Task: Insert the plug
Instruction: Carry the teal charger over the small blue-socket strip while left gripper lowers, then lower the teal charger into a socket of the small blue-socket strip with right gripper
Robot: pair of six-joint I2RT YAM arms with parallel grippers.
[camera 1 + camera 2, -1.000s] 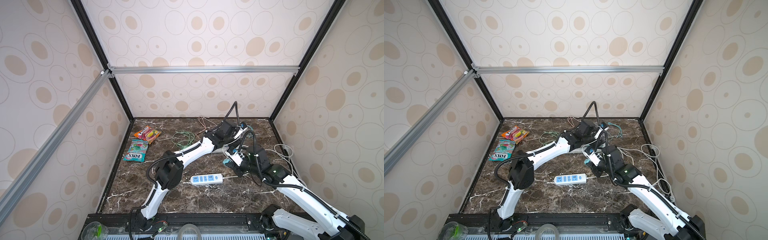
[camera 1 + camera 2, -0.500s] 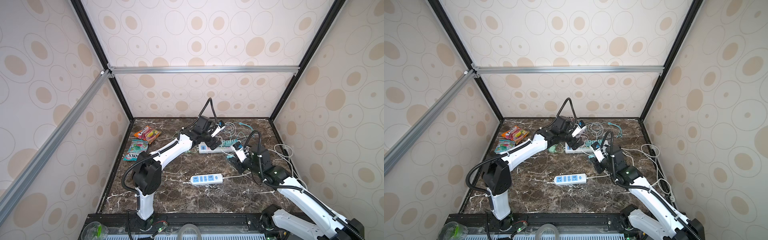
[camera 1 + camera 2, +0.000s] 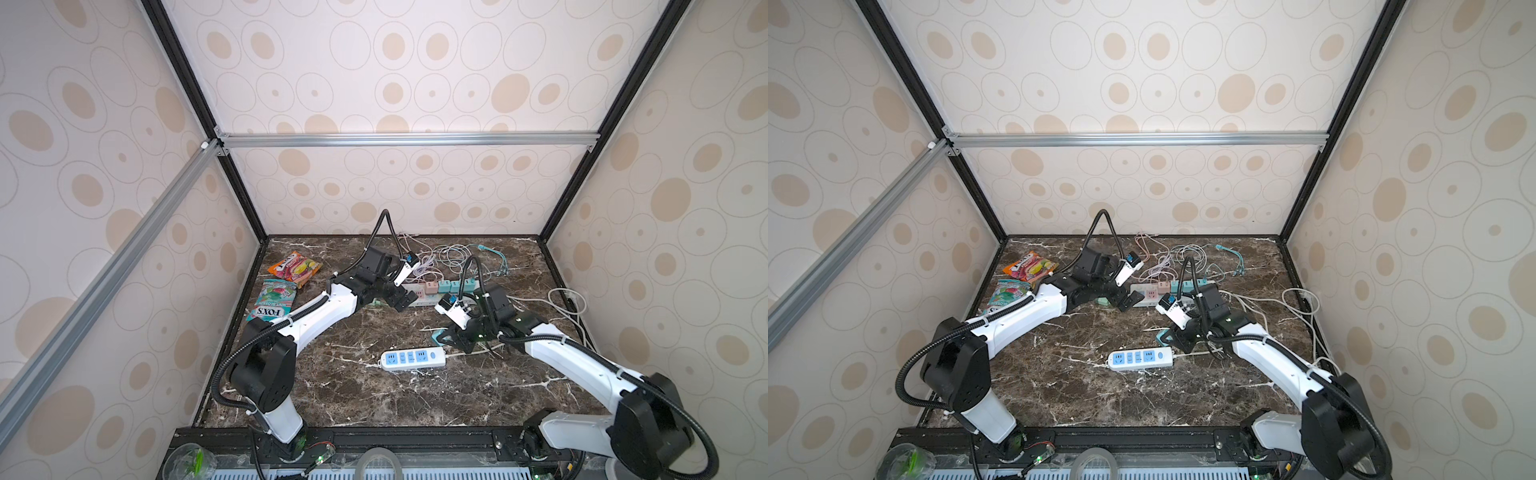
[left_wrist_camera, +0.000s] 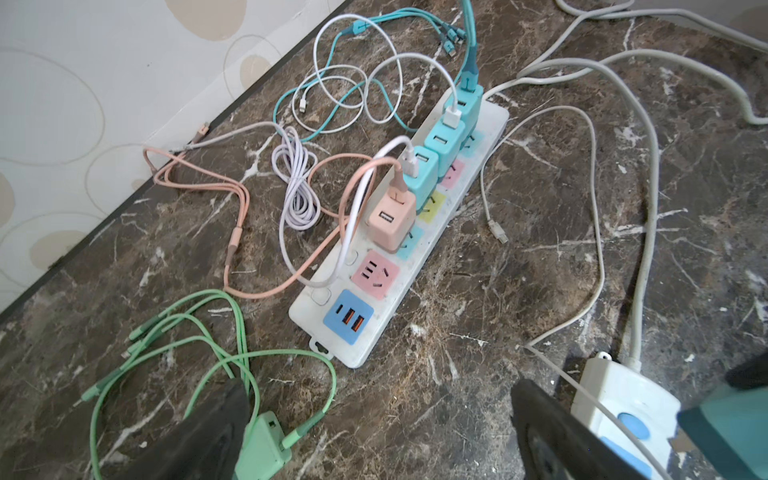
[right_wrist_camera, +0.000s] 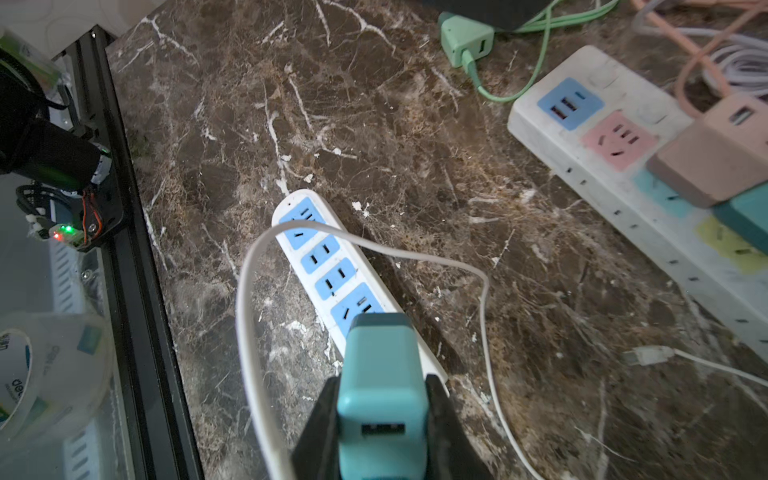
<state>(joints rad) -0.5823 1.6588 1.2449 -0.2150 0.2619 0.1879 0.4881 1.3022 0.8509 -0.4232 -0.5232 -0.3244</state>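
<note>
My right gripper [image 5: 382, 392] is shut on a teal USB charger plug [image 5: 382, 374], its USB port facing the camera. The plug hangs over the near end of a small white power strip [image 5: 320, 253] with blue sockets, which lies mid-table in both top views [image 3: 412, 358] [image 3: 1140, 358]. My left gripper [image 4: 378, 399] is open and empty above the marble, by the end of a long white strip [image 4: 370, 332]. That strip carries pink and teal chargers and has a free pink socket [image 4: 375, 275]. A green charger [image 4: 262, 449] lies on the table below the left fingers.
Loose pink, white, teal and green cables [image 4: 291, 187] lie behind the long strip. Grey cords [image 3: 565, 303] trail along the right wall. Two snack packets [image 3: 291, 270] lie at the back left. A black frame rail [image 5: 137, 249] and a tape roll [image 5: 16, 374] edge the front.
My left arm has drawn back leftward from beside the right gripper, and its jaws have opened wide. The right gripper still holds the teal plug and has come lower toward the small strip.
</note>
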